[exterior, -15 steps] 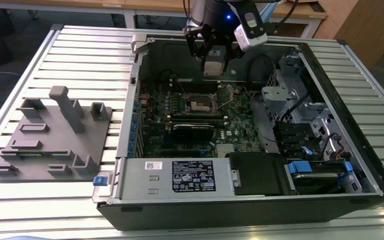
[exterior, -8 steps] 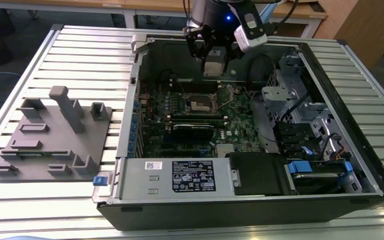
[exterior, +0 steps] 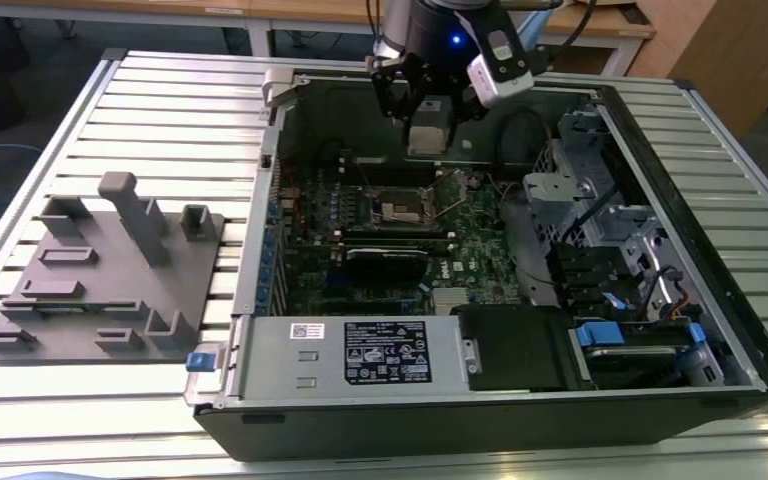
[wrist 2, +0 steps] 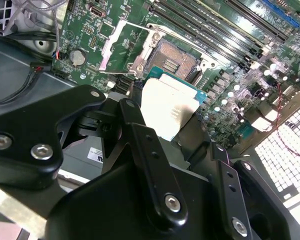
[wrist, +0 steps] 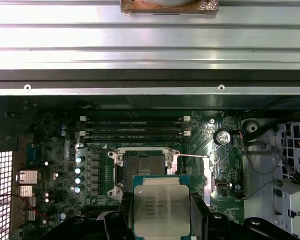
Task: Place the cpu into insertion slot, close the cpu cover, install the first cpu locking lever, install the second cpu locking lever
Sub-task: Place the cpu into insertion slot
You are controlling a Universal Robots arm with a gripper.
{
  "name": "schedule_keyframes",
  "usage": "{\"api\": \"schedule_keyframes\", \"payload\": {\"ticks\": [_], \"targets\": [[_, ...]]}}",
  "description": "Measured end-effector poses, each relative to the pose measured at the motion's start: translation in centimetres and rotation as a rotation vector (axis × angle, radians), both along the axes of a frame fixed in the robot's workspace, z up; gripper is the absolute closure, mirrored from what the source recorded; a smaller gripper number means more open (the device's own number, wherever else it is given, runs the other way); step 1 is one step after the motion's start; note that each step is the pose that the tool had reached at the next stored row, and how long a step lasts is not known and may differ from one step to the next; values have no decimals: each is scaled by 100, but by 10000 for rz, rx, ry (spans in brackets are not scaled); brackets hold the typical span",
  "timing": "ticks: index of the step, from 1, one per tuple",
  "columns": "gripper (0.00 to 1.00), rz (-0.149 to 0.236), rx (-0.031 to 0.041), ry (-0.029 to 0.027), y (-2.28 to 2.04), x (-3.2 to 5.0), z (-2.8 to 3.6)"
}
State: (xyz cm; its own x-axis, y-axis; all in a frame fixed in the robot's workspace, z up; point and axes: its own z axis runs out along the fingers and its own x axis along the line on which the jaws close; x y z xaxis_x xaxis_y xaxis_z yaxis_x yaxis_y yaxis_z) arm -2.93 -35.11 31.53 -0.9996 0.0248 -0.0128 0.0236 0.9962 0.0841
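My gripper [exterior: 424,125] hangs inside the open computer case, above the far part of the motherboard, shut on the cpu [wrist: 156,205]. The cpu [wrist 2: 167,107] is a flat silver-topped square on a green edge, clamped between two black fingers [wrist: 199,212]. It is held in the air, apart from the board. The insertion slot [wrist: 142,164] lies just beyond the chip, dark-centred with a silvery rim, and nothing is in it [wrist 2: 176,60]. The cpu cover [wrist 2: 108,52] is swung open beside the slot. A thin locking lever [wrist: 190,156] sticks out from the socket's side.
Long black memory slots [wrist: 132,127] run beside the socket. The case walls [exterior: 277,110] ring the board. A power supply with a label [exterior: 357,350] sits at the near end, drive cages [exterior: 584,190] on the exterior view's right. A grey fixture block [exterior: 104,280] rests on the slatted table.
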Motion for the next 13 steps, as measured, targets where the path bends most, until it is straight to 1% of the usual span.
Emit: {"api": "schedule_keyframes", "payload": {"ticks": [13], "targets": [[46, 0, 0, -10, 0, -2, -23]]}}
